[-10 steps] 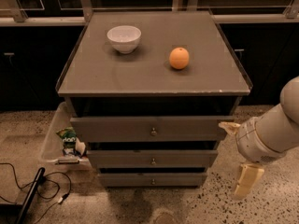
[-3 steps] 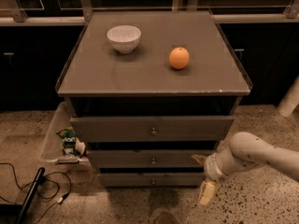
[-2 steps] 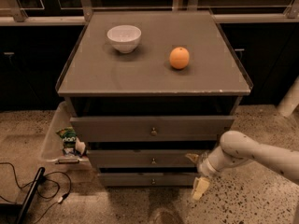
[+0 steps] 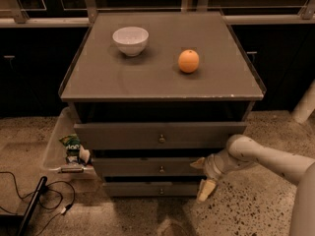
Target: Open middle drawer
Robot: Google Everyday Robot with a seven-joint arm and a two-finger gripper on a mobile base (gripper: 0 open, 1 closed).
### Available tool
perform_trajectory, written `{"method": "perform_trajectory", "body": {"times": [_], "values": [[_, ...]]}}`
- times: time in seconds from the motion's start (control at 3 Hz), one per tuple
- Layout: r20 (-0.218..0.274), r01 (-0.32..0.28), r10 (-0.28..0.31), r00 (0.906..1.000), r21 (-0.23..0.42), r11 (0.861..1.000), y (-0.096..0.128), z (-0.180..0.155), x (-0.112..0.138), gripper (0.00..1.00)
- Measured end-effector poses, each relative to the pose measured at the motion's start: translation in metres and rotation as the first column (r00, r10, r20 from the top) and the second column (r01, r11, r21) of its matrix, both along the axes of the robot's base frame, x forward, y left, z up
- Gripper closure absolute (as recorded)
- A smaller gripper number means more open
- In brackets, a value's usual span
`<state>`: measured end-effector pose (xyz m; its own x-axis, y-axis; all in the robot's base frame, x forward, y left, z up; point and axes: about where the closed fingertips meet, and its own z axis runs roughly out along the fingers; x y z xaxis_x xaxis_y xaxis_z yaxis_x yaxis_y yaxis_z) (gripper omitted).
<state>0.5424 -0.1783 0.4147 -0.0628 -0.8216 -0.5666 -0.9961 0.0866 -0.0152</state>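
The middle drawer (image 4: 147, 166) is a grey flat front with a small brass knob (image 4: 161, 169) at its centre. It sits between the tall top drawer (image 4: 123, 134) and the slim bottom drawer (image 4: 142, 189) of a grey cabinet. All three fronts look closed. My gripper (image 4: 202, 177) comes in from the right on a white arm (image 4: 266, 159). Its two pale fingers stand spread, one by the right end of the middle drawer and one lower by the bottom drawer. It is to the right of the knob and holds nothing.
On the cabinet top (image 4: 98, 77) stand a white bowl (image 4: 130, 40) and an orange (image 4: 188, 61). A clear bin (image 4: 54, 146) with a green packet (image 4: 72, 144) sits on the floor at the left. Black cables (image 4: 29, 195) lie at the lower left.
My arm has dropped from the right side and swung left, bringing the gripper up close to the right end of the middle drawer. The drawers have not moved.
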Motion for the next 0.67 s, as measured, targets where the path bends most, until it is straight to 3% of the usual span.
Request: {"method": "perform_trajectory", "body": {"times": [0.33, 0.67], "values": [[0.001, 0.000, 0.000, 1.0000, 0.000, 1.000, 0.0000, 0.0001, 0.0004, 0.00], [-0.032, 0.008, -0.008, 0.9995, 0.018, 1.000, 0.0044, -0.0092, -0.0093, 0.00]]}}
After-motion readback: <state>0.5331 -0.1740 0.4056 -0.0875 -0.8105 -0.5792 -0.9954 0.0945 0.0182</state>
